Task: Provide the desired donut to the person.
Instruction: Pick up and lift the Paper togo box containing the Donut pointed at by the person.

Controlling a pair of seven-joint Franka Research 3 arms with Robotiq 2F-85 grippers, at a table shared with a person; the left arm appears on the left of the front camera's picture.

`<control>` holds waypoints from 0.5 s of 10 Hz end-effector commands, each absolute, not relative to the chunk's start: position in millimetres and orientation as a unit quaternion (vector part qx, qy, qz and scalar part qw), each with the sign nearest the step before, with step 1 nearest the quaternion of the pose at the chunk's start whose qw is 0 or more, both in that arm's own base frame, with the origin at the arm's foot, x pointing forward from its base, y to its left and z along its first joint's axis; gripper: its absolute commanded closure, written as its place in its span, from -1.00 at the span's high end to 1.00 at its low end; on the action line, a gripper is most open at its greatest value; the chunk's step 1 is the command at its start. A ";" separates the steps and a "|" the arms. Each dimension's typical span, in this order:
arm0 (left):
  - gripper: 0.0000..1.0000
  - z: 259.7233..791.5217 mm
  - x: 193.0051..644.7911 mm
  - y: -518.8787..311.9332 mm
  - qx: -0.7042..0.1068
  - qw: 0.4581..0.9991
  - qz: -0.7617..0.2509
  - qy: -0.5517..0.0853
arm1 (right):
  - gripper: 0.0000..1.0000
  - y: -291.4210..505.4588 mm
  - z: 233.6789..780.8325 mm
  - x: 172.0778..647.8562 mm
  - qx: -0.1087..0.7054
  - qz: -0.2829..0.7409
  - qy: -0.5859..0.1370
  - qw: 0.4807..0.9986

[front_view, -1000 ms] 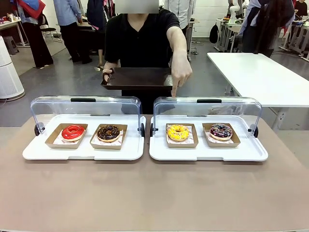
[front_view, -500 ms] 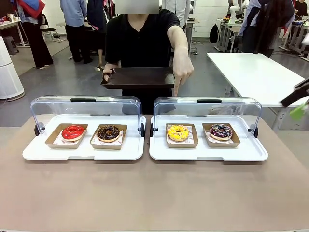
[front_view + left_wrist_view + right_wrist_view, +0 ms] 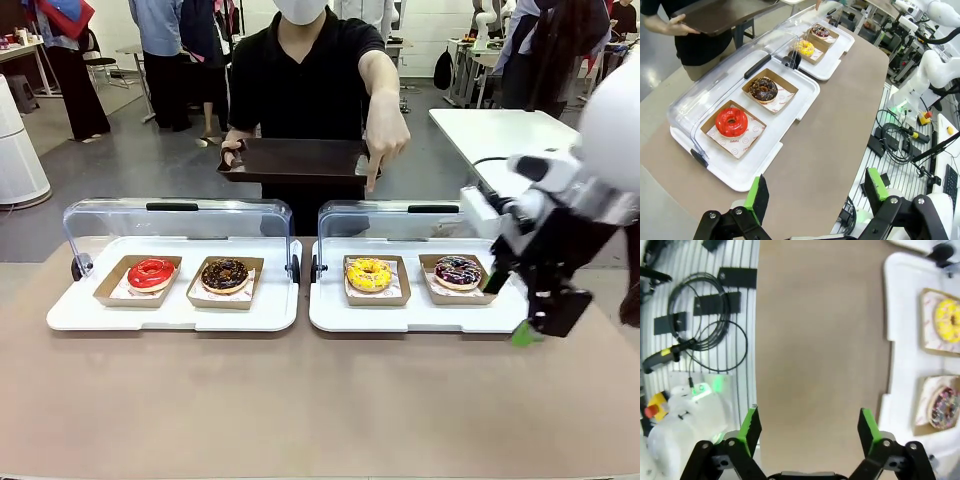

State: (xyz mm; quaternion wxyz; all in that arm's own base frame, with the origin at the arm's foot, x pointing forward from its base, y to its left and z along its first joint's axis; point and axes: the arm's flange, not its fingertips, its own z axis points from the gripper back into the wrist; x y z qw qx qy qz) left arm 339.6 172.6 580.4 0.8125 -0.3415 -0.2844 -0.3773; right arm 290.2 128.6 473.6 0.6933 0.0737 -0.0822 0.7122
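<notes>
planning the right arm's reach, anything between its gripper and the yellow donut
The clear lid is swung back, so the yellow donut is uncovered. From the right gripper, open off the white tray's right end, the purple sprinkled donut sits in between.

The white right arm (image 3: 610, 140) enters from the right, its black, green-padded right gripper (image 3: 508, 308) angled downward, fingers spread wide. The black, green-padded left gripper (image 3: 815, 192) also gapes, fingers well apart.

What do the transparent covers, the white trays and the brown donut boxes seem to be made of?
Transparent domed covers: probably glossy clear plastic; the background shows through them. Flat white trays: likely smooth moulded plastic, with rounded rims. Small brown open boxes: apparently matte cardboard, with thin folded walls.
</notes>
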 end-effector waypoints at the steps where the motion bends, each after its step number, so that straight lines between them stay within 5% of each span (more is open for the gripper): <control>1: 1.00 581.3 338.6 172.8 -0.342 0.811 -0.379 -0.287 | 1.00 140.3 458.4 316.9 0.081 0.678 -0.050 0.729; 5: 1.00 581.3 338.6 172.8 -0.342 0.811 -0.379 -0.287 | 1.00 142.8 450.2 307.2 0.081 0.688 -0.053 0.719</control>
